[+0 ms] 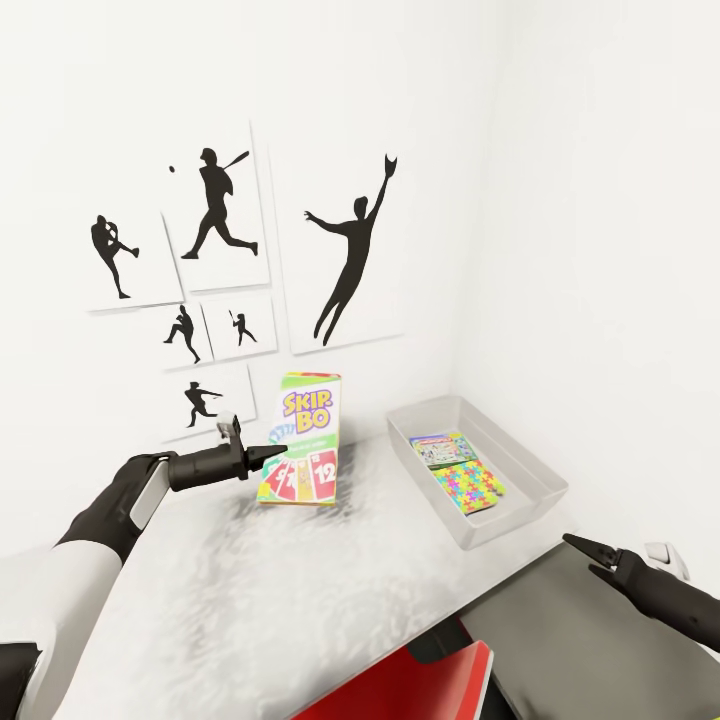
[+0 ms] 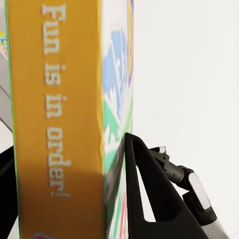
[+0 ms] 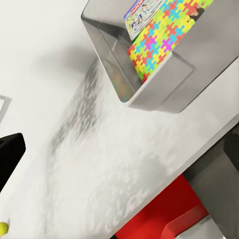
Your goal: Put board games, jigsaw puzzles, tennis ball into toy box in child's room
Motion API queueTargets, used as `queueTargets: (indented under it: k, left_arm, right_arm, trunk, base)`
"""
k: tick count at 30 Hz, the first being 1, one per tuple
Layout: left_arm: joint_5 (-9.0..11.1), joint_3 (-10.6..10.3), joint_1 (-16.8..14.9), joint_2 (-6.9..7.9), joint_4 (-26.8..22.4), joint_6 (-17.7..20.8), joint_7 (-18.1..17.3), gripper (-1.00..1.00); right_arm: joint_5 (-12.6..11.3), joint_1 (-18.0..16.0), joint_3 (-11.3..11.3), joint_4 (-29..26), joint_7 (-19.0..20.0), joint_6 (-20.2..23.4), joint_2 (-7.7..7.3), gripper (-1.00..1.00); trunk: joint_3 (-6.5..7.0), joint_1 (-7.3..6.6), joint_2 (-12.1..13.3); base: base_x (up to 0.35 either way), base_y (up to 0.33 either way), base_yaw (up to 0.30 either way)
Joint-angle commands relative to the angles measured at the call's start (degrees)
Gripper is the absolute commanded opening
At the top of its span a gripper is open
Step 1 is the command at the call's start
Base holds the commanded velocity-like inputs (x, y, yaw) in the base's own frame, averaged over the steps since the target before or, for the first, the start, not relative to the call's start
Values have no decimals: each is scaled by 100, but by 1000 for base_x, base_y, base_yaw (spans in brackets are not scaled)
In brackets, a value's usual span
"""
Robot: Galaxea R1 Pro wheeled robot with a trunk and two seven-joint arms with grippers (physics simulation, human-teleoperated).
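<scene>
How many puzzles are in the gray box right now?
2, lying side by side in the toy box: a bright multicolored jigsaw puzzle nearer the robot, and a picture-covered puzzle toward the wall. Anything underneath them would be hidden.

The white table (image 1: 250,600) bears the grey toy box (image 1: 530,470).

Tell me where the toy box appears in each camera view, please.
Head view: toy box at right of centre, on the table, jigsaw puzzles inside.
Left wrist view: I cannot make it out there.
Right wrist view: toy box along the upper edge.
Shared landmark: the colourful jigsaw puzzles.
</scene>
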Motion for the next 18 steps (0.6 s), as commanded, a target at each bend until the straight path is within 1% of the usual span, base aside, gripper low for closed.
queueTargets:
  k: [1, 10, 12, 13, 14, 15, 17, 18]
  left_arm:
    - [17, -4, -4, 2, 1, 42, -8, -100]
    - [23, -4, -5, -3, 1, 44, -14, -100]
    - [26, 0, -5, -16, 1, 52, -10, -100]
    - [26, -6, -6, -52, 1, 56, 17, -100]
    - [16, -30, -8, -140, 2, 66, 54, -100]
    - [7, -60, -11, -266, 5, 78, 102, -100]
    - [6, -94, -53, -624, 8, 115, 327, -100]
    - [7, -101, -68, -828, 8, 127, 505, -100]
  right_arm:
    - [33, -6, -7, 1, 38, 28, 0, 100]
    - [32, -6, -9, 1, 41, 28, 0, 100]
    - [28, -6, -9, 1, 44, 28, -2, 100]
    - [27, -6, -9, 1, 45, 28, -4, 100]
    - [26, -6, -9, 1, 45, 28, -6, 100]
    - [26, -6, -9, 1, 46, 28, -7, 100]
    - [28, -6, -15, 1, 41, 29, -8, 100]
    - [30, -6, -16, 1, 40, 28, -8, 100]
  trunk:
    - [-13, 4, -13]
    - [-13, 4, -13]
    - [-13, 4, -13]
    - [-13, 4, -13]
    - [-13, 4, -13]
    - [-13, 4, -13]
    - [-13, 4, -13]
    - [-13, 4, -13]
  base:
    - [0, 0, 0]
    - [0, 0, 0]
    - [0, 0, 0]
    - [0, 0, 0]
    - [0, 0, 0]
    - [0, 0, 0]
    - [0, 0, 0]
    - [0, 0, 0]
